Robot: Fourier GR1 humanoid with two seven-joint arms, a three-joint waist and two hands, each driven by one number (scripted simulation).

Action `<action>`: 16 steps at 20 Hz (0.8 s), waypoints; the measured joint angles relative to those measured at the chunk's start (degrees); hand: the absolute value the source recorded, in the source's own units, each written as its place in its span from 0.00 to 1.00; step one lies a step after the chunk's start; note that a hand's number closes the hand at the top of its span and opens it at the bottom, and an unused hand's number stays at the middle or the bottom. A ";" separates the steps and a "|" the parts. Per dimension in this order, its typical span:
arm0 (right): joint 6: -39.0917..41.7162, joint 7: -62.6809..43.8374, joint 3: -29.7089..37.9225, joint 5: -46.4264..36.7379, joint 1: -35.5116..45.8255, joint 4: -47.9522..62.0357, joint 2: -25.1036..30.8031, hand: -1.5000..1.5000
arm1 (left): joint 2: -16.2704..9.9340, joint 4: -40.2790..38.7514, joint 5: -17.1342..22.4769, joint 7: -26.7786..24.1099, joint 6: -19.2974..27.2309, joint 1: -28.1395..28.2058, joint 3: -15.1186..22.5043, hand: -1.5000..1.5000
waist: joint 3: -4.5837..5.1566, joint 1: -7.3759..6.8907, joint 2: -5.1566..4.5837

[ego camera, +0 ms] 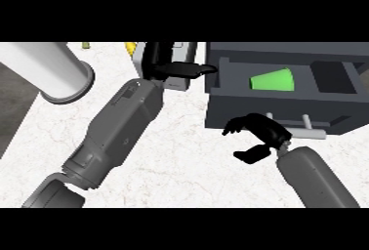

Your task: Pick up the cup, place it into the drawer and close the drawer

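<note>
The green cup (274,79) lies on its side inside the open drawer (281,100) of a dark grey cabinet at the right. My right hand (261,133) hovers just in front of the drawer's front panel, left of its pale handle (308,128). Its fingers are loosely bent, apart from the thumb, and hold nothing. My left hand (164,62) is at the top middle, its thumb stretched right toward the cabinet's upper left corner and its fingers pointing away to the top edge, also with nothing in them.
A large white cylinder (54,71) lies at the upper left. A small yellow object (130,47) and a tiny green one (86,45) sit at the counter's far edge. A white block (177,84) shows under my left hand. A dark strip runs along the counter's left edge.
</note>
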State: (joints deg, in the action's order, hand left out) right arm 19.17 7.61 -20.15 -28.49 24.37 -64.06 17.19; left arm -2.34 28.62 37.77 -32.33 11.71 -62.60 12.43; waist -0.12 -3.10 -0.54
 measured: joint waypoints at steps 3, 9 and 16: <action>-2.72 4.47 1.74 -1.68 4.97 8.91 -0.39 1.00 | -1.54 2.58 0.10 0.47 -1.61 2.96 0.16 0.00 | 0.22 -1.21 0.24; -7.24 11.57 8.46 -0.40 14.47 23.19 -0.35 1.00 | -4.16 6.79 0.54 1.62 -4.50 7.64 0.37 0.00 | -0.07 -3.23 -0.49; -7.45 16.39 14.30 2.91 20.21 31.95 1.18 1.00 | -7.04 10.71 0.84 3.29 -7.56 11.13 0.82 0.00 | -0.48 -5.09 -0.96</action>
State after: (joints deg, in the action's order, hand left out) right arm 11.73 24.00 -5.85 -25.58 44.58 -32.11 18.38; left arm -9.38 39.33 38.61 -29.04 4.15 -51.47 13.25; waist -0.60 -8.20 -1.51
